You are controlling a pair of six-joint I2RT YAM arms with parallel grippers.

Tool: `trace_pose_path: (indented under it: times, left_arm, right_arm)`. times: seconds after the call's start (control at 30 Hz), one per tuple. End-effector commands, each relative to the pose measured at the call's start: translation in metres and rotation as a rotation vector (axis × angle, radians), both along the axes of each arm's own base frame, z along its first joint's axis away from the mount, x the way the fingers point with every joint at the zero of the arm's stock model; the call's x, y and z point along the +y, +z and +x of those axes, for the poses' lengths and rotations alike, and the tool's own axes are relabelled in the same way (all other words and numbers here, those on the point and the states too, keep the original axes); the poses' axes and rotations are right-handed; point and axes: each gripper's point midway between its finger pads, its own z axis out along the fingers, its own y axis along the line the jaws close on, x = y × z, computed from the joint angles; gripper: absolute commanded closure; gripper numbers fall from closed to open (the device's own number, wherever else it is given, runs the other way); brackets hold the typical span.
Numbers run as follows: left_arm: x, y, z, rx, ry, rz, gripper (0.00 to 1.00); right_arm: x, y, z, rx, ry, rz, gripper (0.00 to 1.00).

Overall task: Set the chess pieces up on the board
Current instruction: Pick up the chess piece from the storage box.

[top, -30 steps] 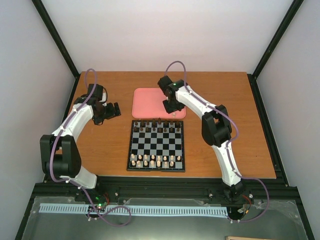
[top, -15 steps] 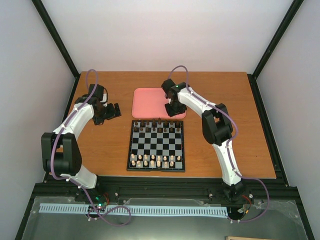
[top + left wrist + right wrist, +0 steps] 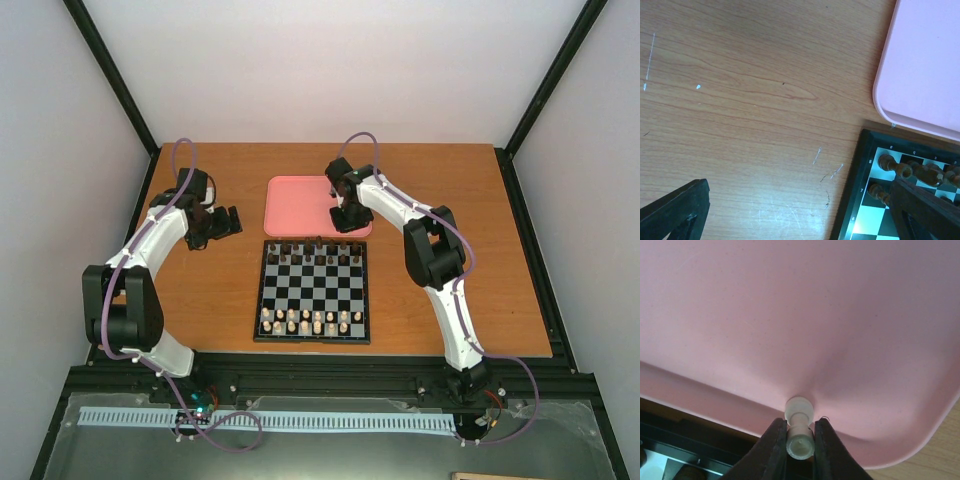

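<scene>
My right gripper is shut on a small cream-white chess piece lying on the pink tray by its near rim. From above, the right gripper sits low over the tray's near right corner, just behind the board. Cream-white pieces fill the board's two near rows and dark brown pieces its far rows. My left gripper stands open over bare table to the left of the board's far corner, with nothing between its fingers.
The pink tray lies directly behind the board on the wooden table. Dark brown pieces stand at the board corner close to my left gripper's right finger. Black frame posts rise at the table's sides.
My right gripper has shifted slightly towards the tray's near edge and closed its fingers on the cream-white piece. The left arm has hardly moved.
</scene>
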Motion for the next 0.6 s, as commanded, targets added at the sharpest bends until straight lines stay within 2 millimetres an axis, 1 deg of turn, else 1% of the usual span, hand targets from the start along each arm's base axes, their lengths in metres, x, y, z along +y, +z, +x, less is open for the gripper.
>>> trace_pose_path:
  times: [0.0, 0.07, 0.13, 0.23, 0.33, 0.4, 0.47, 0.5, 0.57]
  left_arm:
    - [0.001, 0.015, 0.002, -0.036, -0.006, 0.011, 0.0]
    - [0.001, 0.017, 0.001, -0.039, -0.009, 0.013, 0.0]
    - [0.001, 0.018, -0.001, -0.041, -0.01, 0.015, 0.0]
    - [0.001, 0.021, -0.001, -0.049, -0.012, 0.015, 0.0]
    - [0.001, 0.023, -0.001, -0.056, -0.014, 0.012, 0.0]
    - [0.001, 0.024, -0.001, -0.059, -0.014, 0.011, 0.0]
    - [0.001, 0.025, -0.001, -0.064, -0.014, 0.01, 0.0]
    - [0.0, 0.026, -0.001, -0.066, -0.015, 0.009, 0.0]
    - [0.0, 0.028, -0.001, -0.073, -0.015, 0.008, 0.0]
  right_arm:
    - [-0.001, -0.001, 0.0, 0.003, 0.005, 0.002, 0.9]
    - [-0.001, 0.008, 0.002, -0.017, 0.002, 0.005, 0.91]
    - [-0.001, 0.023, 0.005, -0.052, -0.001, 0.014, 0.92]
    - [-0.003, 0.057, 0.009, -0.119, -0.009, 0.031, 0.92]
    - [-0.007, 0.091, 0.007, -0.177, -0.019, 0.052, 0.93]
    - [-0.009, 0.111, -0.001, -0.196, -0.024, 0.064, 0.93]
    - [-0.011, 0.123, -0.014, -0.203, -0.02, 0.059, 0.92]
    - [-0.012, 0.129, -0.023, -0.204, -0.018, 0.059, 0.92]
    - [-0.012, 0.129, -0.048, -0.177, -0.007, 0.056, 0.93]
